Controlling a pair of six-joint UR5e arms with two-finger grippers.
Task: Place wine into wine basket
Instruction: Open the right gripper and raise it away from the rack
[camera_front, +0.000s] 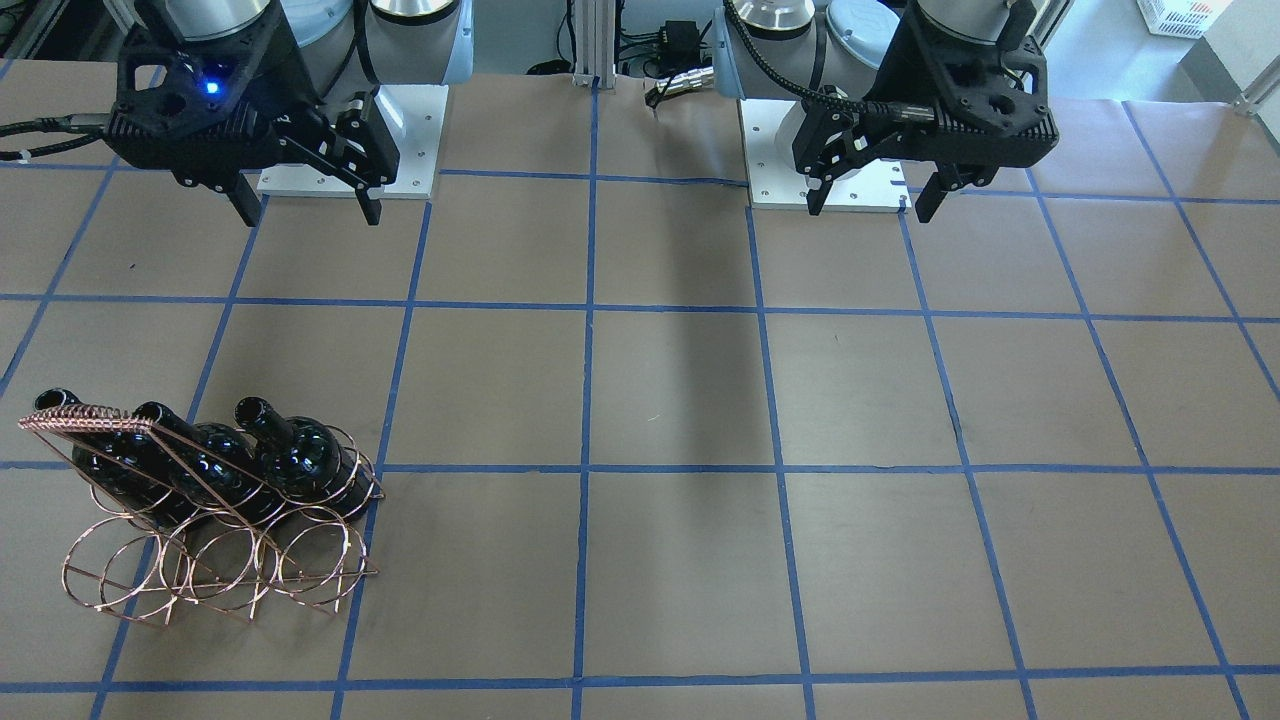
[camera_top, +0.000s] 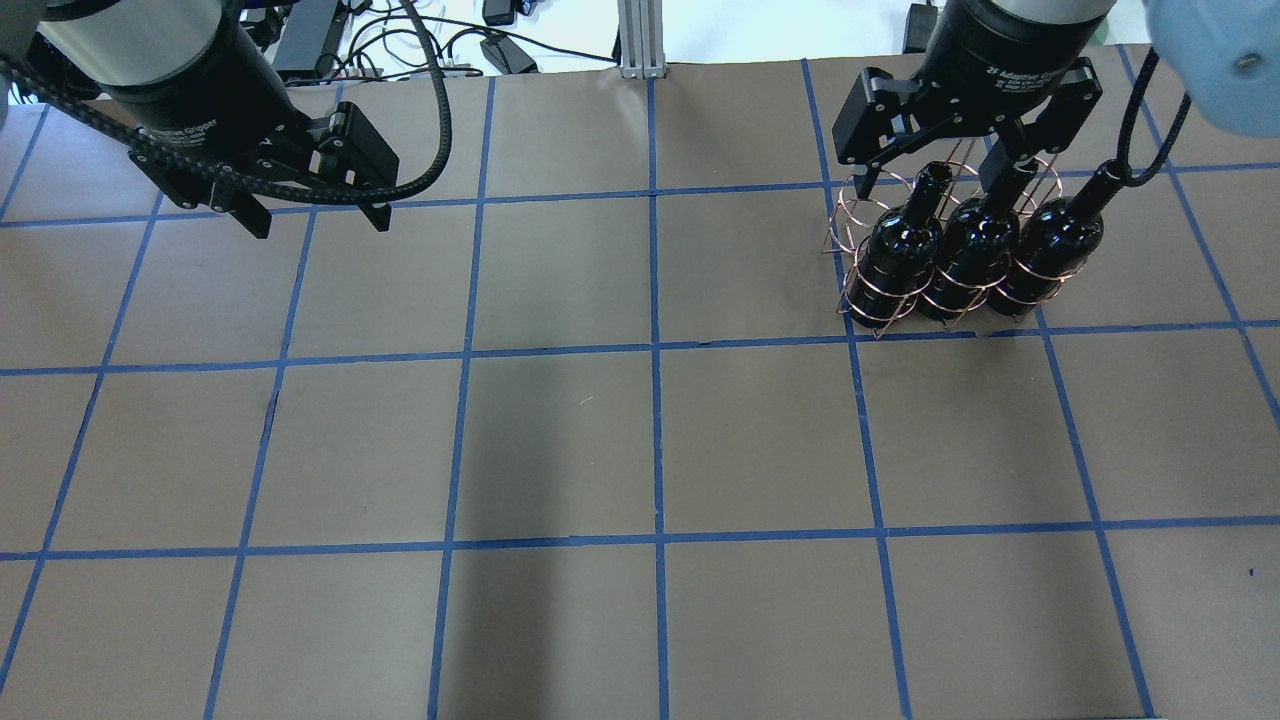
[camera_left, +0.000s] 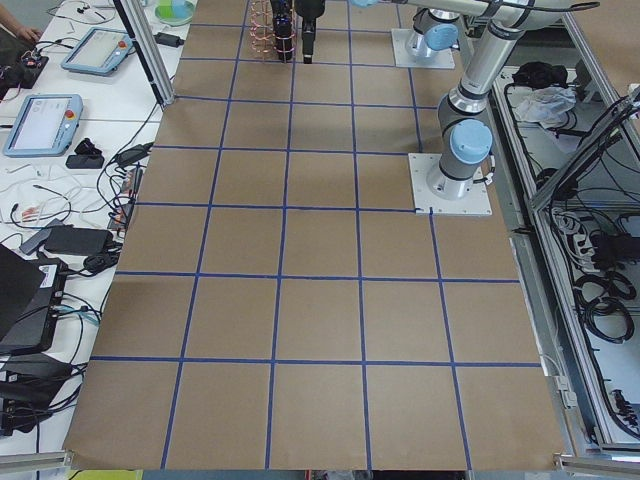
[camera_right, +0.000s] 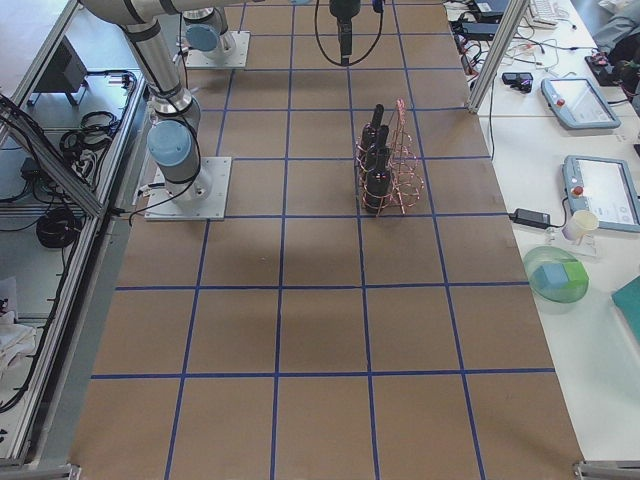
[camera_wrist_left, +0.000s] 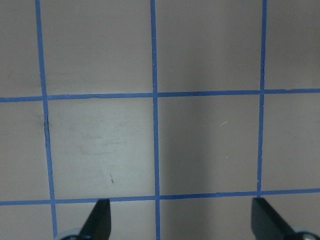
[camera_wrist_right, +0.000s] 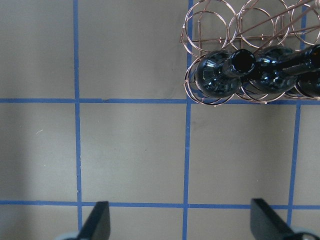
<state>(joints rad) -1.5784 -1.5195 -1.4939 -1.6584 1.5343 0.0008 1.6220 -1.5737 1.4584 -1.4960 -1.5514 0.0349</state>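
Observation:
The copper wire wine basket (camera_front: 215, 565) stands on the table's right side. It also shows in the overhead view (camera_top: 865, 205) and in the right wrist view (camera_wrist_right: 210, 20). Three near-black wine bottles (camera_front: 300, 450) (camera_front: 215, 462) (camera_front: 110, 458) sit side by side in its loops, necks slanted up toward the robot. My right gripper (camera_front: 310, 213) is open and empty, raised above the table on the robot's side of the basket. My left gripper (camera_front: 868, 210) is open and empty, raised over bare table far from the basket.
Brown paper with a blue tape grid (camera_top: 655, 370) covers the table. The two arm base plates (camera_front: 350, 140) (camera_front: 830, 160) sit at the robot's edge. Side benches hold tablets and cables (camera_left: 40, 120), and a green bowl (camera_right: 555, 275) stands off the table.

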